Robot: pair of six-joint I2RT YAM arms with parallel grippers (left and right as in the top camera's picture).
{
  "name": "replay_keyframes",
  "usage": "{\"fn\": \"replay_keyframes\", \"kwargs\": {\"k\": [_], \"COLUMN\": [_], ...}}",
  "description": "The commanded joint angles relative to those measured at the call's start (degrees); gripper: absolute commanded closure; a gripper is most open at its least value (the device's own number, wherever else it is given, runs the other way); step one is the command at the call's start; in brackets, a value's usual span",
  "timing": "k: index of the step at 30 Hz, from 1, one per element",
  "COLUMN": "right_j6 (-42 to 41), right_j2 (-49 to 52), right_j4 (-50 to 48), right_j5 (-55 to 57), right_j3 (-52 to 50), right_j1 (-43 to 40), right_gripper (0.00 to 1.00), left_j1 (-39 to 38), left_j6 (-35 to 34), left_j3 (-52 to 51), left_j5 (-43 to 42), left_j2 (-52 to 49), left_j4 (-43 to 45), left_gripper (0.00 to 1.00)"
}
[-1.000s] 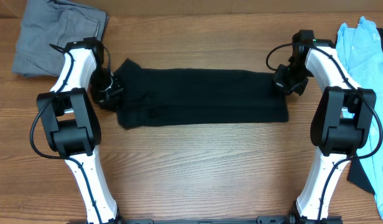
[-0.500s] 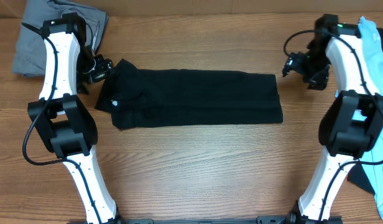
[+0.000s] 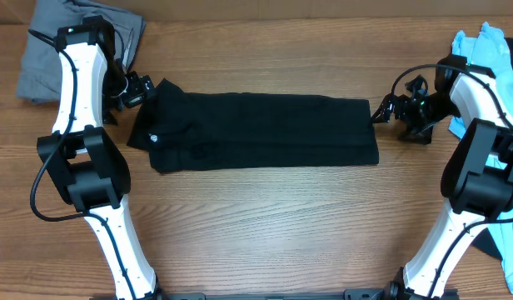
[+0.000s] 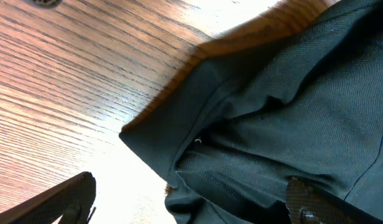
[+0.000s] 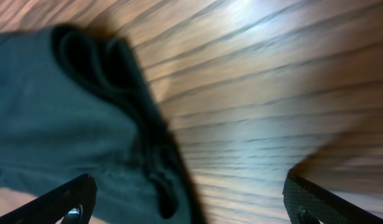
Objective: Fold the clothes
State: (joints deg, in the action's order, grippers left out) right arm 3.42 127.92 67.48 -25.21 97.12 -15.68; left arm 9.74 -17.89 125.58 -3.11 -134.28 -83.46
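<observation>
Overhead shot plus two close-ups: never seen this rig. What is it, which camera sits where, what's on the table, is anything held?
These are two white robot arms mounted at the near edge of a wooden table, each ending in a two-finger gripper. The wide picture comes from a fixed camera above. The two close-ups come from cameras on the wrists, so each shows its own dark fingers at the bottom corners. A black shirt, folded into a long strip, lies flat between the arms. The left gripper sits at one end, the right gripper at the other. Both are open and hold nothing. A grey garment lies in one far corner, a light blue shirt at the opposite edge.
</observation>
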Motion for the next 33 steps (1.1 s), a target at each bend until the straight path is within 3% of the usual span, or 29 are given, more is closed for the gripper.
{"fn": "replay_keyframes", "kwargs": {"k": [1,9,21,23,27,33], "right_j6": [1.6,4.8,4.5,4.5,2.4,-3.1], "right_j2": [0.0,0.0,0.0,0.0,0.0,0.0], "right_j4": [-1.3,-3.9,-5.6,-5.7,-6.4,-7.8], "right_j5": [-5.2,-12.0,-12.4,-12.2,-9.9,-0.9], "right_j3": [-3.9,-7.7,-8.4,-8.4,-8.4,-8.3], "right_j1": [0.7,3.5,10.3,10.4,10.4,10.4], "right_gripper": [0.0,0.0,0.01,0.09,0.37,0.6], "left_j1": [-0.3,-0.3,-0.3,-0.3,-0.3,-0.3], "left_j6": [0.1,0.1,0.1,0.1,0.1,0.1], "left_j3": [1.0,1.0,1.0,1.0,1.0,1.0], "left_j5": [0.6,0.5,0.5,0.5,0.5,0.5], "left_j2": [0.3,0.3,0.3,0.3,0.3,0.3], "left_j4": [0.3,0.3,0.3,0.3,0.1,-0.1], "left_gripper": [0.0,0.0,0.0,0.0,0.0,0.0]}}
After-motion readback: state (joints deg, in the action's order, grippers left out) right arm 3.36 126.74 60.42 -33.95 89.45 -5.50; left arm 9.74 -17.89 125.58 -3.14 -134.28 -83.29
